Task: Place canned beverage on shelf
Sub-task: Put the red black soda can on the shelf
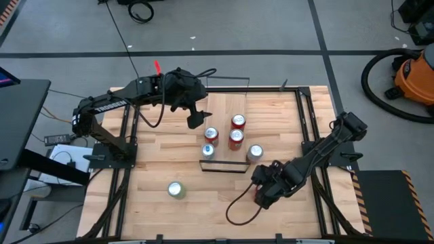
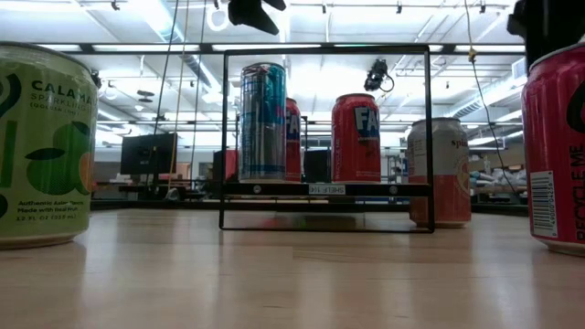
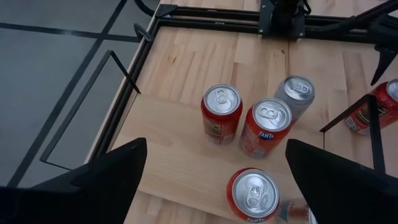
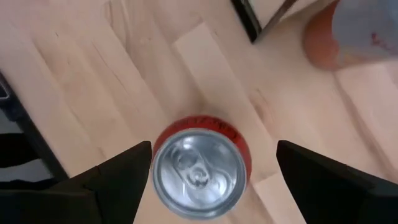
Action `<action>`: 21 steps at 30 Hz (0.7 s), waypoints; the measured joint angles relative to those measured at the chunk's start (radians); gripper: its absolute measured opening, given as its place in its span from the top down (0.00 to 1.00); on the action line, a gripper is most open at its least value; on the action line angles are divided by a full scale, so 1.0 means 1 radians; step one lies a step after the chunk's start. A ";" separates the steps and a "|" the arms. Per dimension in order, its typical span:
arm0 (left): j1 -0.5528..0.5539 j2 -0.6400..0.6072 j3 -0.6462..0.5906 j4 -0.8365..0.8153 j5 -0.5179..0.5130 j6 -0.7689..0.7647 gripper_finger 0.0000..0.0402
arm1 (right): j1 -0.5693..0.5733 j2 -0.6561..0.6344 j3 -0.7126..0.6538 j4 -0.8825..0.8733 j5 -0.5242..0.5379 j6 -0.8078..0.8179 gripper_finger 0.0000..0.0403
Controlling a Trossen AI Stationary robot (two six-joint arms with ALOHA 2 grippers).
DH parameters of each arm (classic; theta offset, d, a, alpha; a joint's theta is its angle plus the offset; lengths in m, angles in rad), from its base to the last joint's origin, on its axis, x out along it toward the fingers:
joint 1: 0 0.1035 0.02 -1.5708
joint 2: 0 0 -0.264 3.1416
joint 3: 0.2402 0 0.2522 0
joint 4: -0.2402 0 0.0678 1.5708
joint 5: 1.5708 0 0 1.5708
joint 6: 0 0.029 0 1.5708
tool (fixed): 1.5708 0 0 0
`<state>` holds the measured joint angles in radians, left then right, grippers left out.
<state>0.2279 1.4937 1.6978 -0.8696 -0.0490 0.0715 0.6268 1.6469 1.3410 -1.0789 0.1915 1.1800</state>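
The shelf [image 1: 220,112] is a narrow light-wood board with black wire rails, and it carries three red cans [image 1: 238,122] [image 1: 235,139] [image 1: 211,134] and a blue-silver can [image 1: 208,150]. A silver-salmon can [image 1: 255,153] stands on the tabletop beside the shelf's near end. Another red can [image 4: 199,171] stands upright on the table near the front right. My right gripper [image 1: 263,193] is open above this can, one finger on either side of its top and apart from it. My left gripper [image 1: 196,118] is open and empty, high over the shelf's left side.
A green can [image 1: 176,190] stands alone on the table at the near left; it looms large in the low view [image 2: 41,146]. Black frame rails run along the table's edges [image 1: 308,129]. A cable loops in the air from my right gripper.
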 joint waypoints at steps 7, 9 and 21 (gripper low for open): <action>0.000 0.000 0.000 -0.022 0.001 0.000 0.01 | 0.009 0.017 0.015 -0.006 0.001 0.002 0.11; 0.000 0.000 0.000 -0.030 0.001 0.000 0.01 | 0.013 0.024 0.015 -0.001 -0.007 0.002 0.11; 0.000 0.000 0.000 -0.040 0.046 -0.002 0.01 | 0.031 0.066 -0.074 0.088 -0.017 -0.026 0.12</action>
<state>0.2279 1.4937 1.6981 -0.9092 -0.0028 0.0700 0.6581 1.7134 1.2670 -0.9906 0.1740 1.1536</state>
